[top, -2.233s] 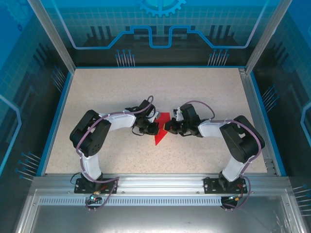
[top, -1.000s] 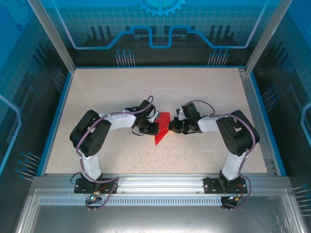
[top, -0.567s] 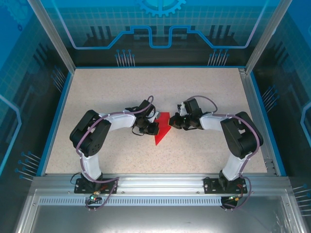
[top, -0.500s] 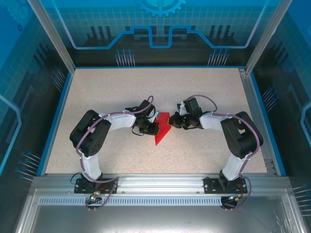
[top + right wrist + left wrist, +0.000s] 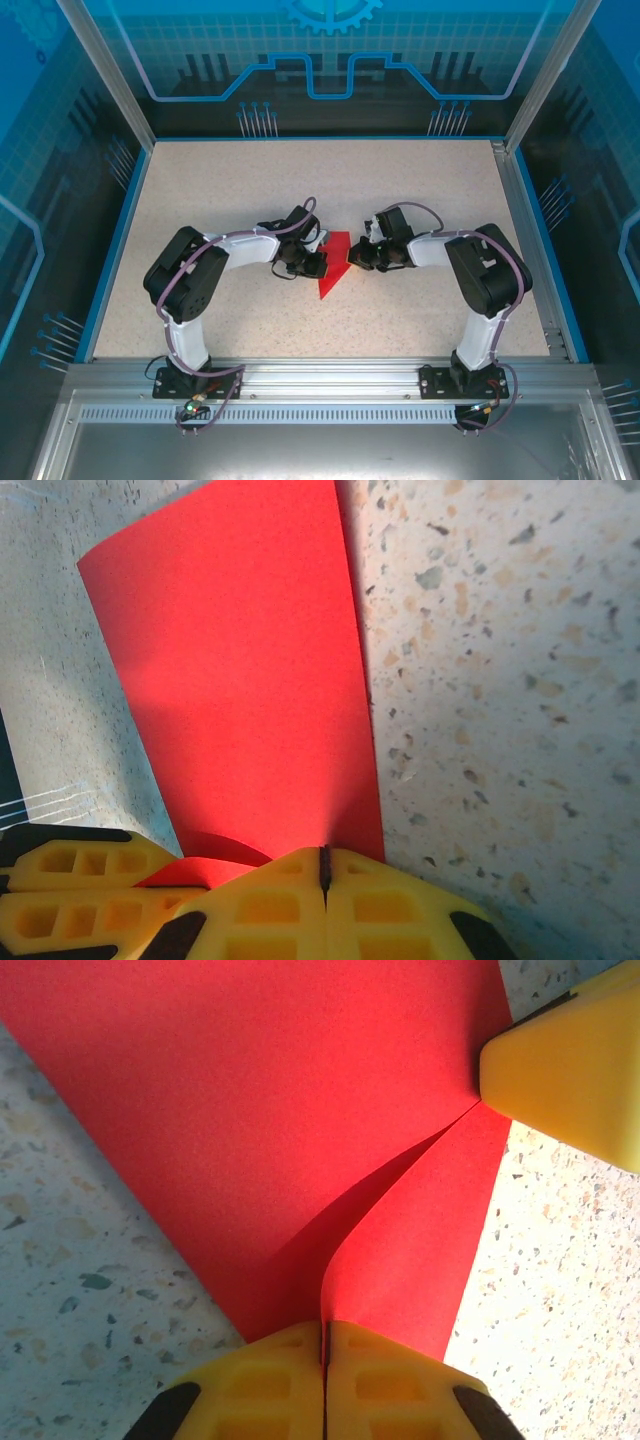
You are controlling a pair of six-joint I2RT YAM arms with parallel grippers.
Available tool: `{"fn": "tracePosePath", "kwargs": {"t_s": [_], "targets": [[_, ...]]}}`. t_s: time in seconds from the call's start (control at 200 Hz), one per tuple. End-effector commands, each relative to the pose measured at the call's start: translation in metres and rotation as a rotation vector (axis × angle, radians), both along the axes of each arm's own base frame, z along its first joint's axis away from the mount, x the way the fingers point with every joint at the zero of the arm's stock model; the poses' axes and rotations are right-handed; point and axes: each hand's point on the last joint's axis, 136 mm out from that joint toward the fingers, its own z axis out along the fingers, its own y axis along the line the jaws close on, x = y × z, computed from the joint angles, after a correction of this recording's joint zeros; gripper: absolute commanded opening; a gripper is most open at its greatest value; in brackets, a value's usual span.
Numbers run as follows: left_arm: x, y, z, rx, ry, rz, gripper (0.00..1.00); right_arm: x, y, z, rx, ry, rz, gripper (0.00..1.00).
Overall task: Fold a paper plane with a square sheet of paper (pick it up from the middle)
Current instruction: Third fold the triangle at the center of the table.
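**Top view.** Red paper (image 5: 330,275) lies at mid-worktop (image 5: 230,190), folded to a wedge that is broad at its far end and pointed at its near end. The left end effector (image 5: 318,263) meets the paper's left side. The right end effector (image 5: 352,258) meets its right side.

**Left wrist view.** The yellow fingers (image 5: 250,1380) are pressed together, pinching the edge of a flap that curls up off the flat layer. The right end effector's tip touches the other end of that flap's fold line.

**Right wrist view.** The fingers (image 5: 390,905) are pressed together at the paper's edge — whether they grip it cannot be told.
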Motion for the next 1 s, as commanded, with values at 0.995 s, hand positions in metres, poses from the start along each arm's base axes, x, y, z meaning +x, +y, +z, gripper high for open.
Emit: {"fn": "tracePosePath", "kwargs": {"t_s": [0.995], "targets": [[-0.006, 0.036, 0.043, 0.088, -0.054, 0.166, 0.47, -0.026, 0.007, -0.020, -0.038, 0.068, 0.010, 0.02]]}}
